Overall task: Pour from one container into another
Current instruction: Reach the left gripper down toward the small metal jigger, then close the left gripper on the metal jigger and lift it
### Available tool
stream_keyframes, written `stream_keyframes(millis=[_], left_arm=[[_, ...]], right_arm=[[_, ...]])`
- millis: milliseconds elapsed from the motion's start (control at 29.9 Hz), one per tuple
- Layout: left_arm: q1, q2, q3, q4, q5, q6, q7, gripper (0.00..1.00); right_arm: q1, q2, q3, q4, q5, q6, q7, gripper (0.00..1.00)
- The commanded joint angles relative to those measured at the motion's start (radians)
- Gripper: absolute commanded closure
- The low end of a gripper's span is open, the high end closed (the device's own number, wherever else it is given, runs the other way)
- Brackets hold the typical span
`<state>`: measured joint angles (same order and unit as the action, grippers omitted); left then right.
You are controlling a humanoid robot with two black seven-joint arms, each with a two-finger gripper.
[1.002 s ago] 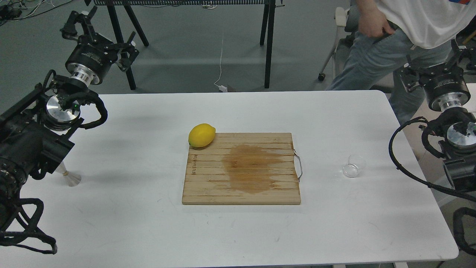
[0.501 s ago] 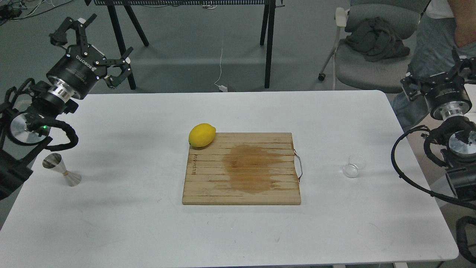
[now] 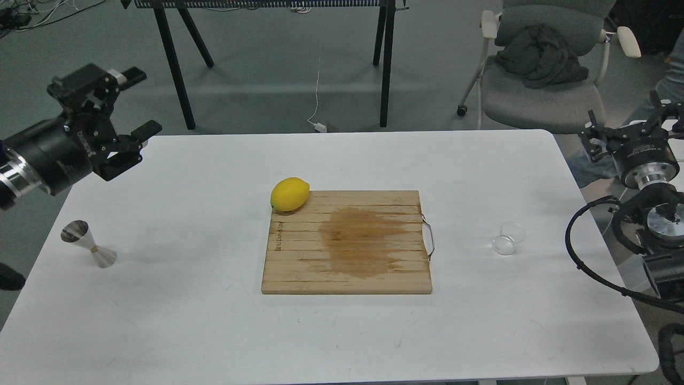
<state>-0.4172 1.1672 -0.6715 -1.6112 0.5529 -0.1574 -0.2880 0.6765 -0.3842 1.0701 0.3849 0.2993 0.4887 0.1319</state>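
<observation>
The small clear cup (image 3: 509, 238) stands on the white table (image 3: 214, 321) at the right, empty as far as I can see. At the far left of the table stands the steel hourglass jigger (image 3: 88, 244), upright. My left gripper (image 3: 142, 101) hovers open over the table's back left corner, fingers pointing right, well above and behind the jigger. My right gripper (image 3: 633, 122) is raised beyond the table's right edge, behind and to the right of the cup, its fingers spread open and holding nothing.
A wooden cutting board (image 3: 347, 243) with a wet brown stain lies mid-table, and a yellow lemon (image 3: 289, 194) rests at its back left corner. Behind the table are a chair (image 3: 539, 101) with dark cloth and black stand legs (image 3: 386, 64).
My left arm has swung sideways, uncovering the jigger and turning its gripper to point right. The person behind the table has left to the right. The right gripper barely moved.
</observation>
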Motion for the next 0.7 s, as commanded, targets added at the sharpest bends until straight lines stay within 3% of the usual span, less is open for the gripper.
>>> stream_keyframes(millis=[0,167,334,668], left_arm=[[0.102,0.002,0.001,-0.022,0.232,0.11,-0.003,0.07],[0.244,-0.004,0.001,-0.026,0.552,0.242,-0.033,0.07],[0.363,-0.007,0.001,0.014,0.83,0.351,-0.036,0.07],[0.4,-0.219,-0.002,0.431,1.156,0.441,-0.042,0.07]], right_arm=[[-0.005,-0.004,-0.001,-0.001,0.0,0.0,0.0,0.0],[-0.014,-0.013,-0.001,-0.001,0.0,0.0,0.0,0.0],[-0.015,-0.016,-0.001,-0.001,0.0,0.0,0.0,0.0],[-0.023,-0.019,-0.001,-0.001,0.0,0.0,0.003,0.0]])
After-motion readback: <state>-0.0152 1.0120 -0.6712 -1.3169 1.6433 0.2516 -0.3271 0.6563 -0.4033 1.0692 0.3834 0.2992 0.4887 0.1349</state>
